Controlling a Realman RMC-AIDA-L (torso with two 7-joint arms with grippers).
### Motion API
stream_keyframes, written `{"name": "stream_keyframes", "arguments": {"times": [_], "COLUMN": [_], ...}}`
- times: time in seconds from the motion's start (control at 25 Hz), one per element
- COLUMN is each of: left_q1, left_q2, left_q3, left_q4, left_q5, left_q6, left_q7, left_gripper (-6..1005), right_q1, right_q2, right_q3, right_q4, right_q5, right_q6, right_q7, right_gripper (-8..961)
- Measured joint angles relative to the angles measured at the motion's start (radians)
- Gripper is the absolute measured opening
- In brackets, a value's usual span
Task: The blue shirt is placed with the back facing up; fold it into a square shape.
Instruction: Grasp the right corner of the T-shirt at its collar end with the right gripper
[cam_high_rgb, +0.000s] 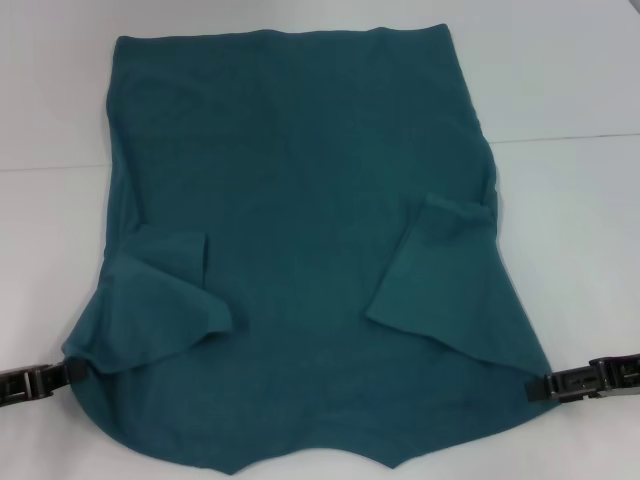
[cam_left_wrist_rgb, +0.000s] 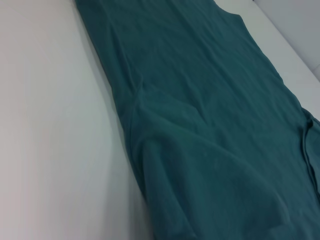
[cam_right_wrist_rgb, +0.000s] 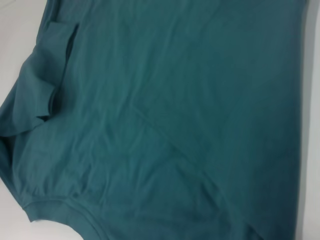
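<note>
White counter carries the blue shirt, plain side up, both sleeves flipped inward; left gripper and right gripper each clamp a shoulder corner | left wrist: limp, light cloth, wrinkling | right wrist: ribbed hem; nothing blocks folding.

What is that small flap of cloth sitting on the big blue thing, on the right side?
A white table holds one spread blue shirt. On the robot's right, a short sleeve lies folded inward on the body, above the right gripper at the shirt's edge. It lies flatter than the crumpled left sleeve.
</note>
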Motion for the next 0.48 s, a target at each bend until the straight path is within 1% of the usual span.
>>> {"name": "stream_keyframes", "arguments": {"times": [0.2, 0.48], "left_q1": [0.0, -0.002], "left_q2": [0.0, 0.0], "left_q3": [-0.001, 0.0], "left_q4": [0.0, 0.0], "left_q5": [0.0, -0.001], "left_q6": [0.0, -0.001], "left_q7": [0.0, 0.001], "left_gripper": [14, 15], "right_q1": [0.011, 0.045], "right_q2": [0.005, 0.02], "right_q3": [0.0, -0.002], "right_q4": [-0.003, -0.004], "right_q5": [0.0, 0.002], "right_q6": [0.0, 0.001], "right_q7": [0.0, 0.0], "right_gripper": [835, 835]}}
